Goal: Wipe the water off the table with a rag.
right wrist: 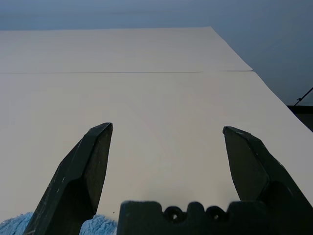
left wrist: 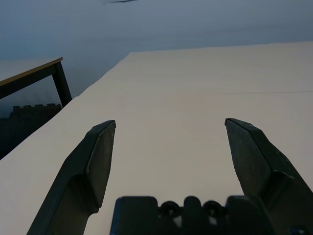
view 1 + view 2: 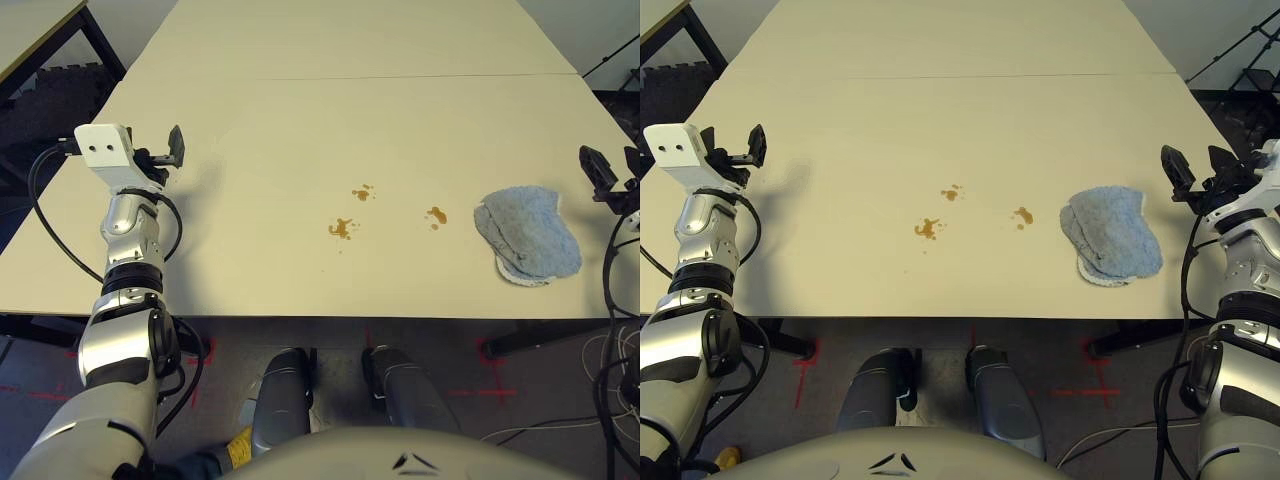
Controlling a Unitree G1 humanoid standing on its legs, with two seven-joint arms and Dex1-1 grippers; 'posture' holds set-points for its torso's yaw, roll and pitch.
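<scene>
Three small orange-brown splatters of water (image 3: 362, 192) (image 3: 341, 229) (image 3: 436, 216) lie near the middle of the cream table (image 3: 300, 110). The light blue-grey rag (image 3: 1110, 234) rests flat to their right, close to the front edge, and its fuzzy rim (image 1: 14, 226) peeks in below the right wrist camera. My right gripper (image 3: 1196, 166) hovers open just right of the rag, over the table's right edge, holding nothing. My left gripper (image 3: 736, 148) stands open and unloaded above the table's left side, far from the splatters. Both wrist views show wide-spread fingers (image 2: 98, 161) (image 1: 88, 166) over bare tabletop.
A thin seam (image 3: 400, 76) crosses the table farther back. A separate beige table with a black frame (image 3: 30, 30) stands at the far left, with dark floor mats (image 3: 45, 100) beside it. Cables (image 3: 615, 360) hang by the right front corner. A black stand (image 3: 1240, 50) is at the far right.
</scene>
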